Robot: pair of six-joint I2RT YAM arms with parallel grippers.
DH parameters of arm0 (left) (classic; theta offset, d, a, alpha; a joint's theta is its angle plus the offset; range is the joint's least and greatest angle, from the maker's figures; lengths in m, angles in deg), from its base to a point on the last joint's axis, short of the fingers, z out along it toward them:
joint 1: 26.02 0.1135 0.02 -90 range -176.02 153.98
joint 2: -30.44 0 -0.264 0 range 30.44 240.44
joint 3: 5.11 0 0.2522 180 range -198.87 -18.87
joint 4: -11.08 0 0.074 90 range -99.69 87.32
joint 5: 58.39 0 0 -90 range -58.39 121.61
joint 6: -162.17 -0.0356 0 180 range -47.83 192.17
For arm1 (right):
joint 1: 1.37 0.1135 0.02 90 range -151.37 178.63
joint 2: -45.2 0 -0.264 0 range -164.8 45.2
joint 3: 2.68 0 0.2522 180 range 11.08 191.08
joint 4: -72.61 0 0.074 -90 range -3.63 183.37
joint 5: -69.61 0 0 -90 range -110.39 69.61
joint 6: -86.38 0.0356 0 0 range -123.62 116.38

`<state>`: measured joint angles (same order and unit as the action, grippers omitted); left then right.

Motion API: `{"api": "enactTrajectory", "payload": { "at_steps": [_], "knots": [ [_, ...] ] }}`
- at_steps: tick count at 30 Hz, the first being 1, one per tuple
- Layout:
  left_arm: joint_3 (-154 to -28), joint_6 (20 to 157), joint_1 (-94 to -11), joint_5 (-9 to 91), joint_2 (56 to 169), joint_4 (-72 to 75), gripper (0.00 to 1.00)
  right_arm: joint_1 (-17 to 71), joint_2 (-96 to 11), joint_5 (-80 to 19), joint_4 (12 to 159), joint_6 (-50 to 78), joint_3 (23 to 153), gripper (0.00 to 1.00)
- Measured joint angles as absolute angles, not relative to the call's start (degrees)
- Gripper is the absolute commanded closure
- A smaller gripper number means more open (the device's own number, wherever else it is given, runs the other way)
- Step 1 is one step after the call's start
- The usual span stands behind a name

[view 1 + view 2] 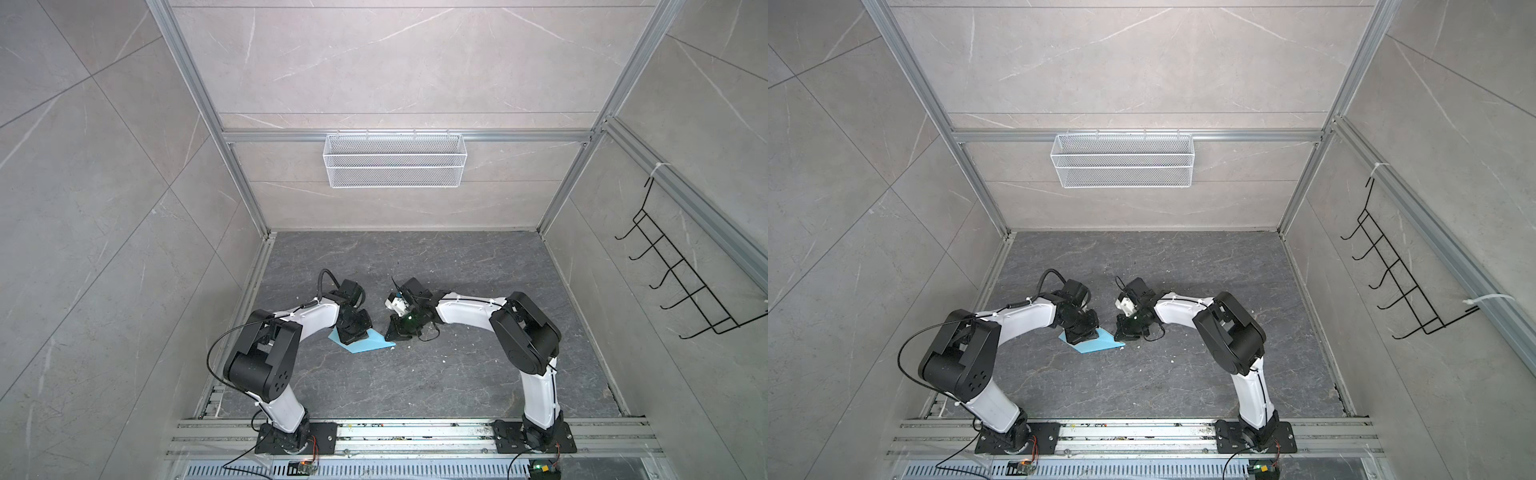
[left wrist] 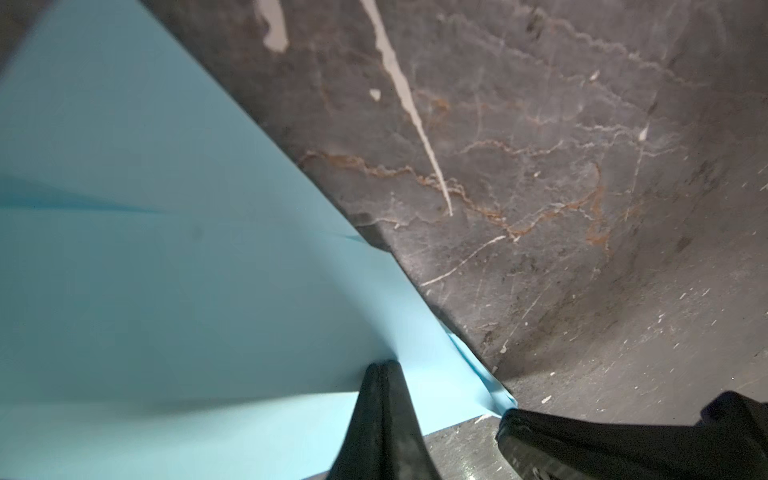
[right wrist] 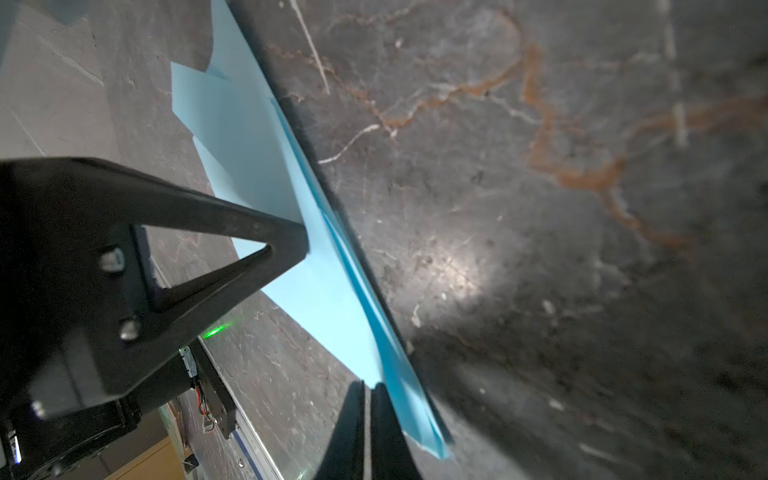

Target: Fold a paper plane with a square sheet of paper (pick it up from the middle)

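Resting with fingers apart on the light-blue paper plane, the left gripper touches its wide part; the right gripper, fingers nearly together, touches the pointed end. The paper lies on the dark table between both arms.

Left arm and right arm bend inward, wrists tipped down. The left gripper has its fingers well apart (a clear gap). Just beside its tips, the right gripper is closed to a hairline.
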<state>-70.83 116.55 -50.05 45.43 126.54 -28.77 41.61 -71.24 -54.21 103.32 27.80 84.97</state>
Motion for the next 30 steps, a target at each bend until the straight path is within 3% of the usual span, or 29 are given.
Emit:
{"api": "enactTrajectory", "payload": {
  "at_steps": [30],
  "knots": [
    [-71.5, 116.5, -50.2, 45.2, 127.1, -29.6, 0.98, 42.4, -72.6, -49.2, 109.3, 27.6, 86.9, 0.90]
  ]
}}
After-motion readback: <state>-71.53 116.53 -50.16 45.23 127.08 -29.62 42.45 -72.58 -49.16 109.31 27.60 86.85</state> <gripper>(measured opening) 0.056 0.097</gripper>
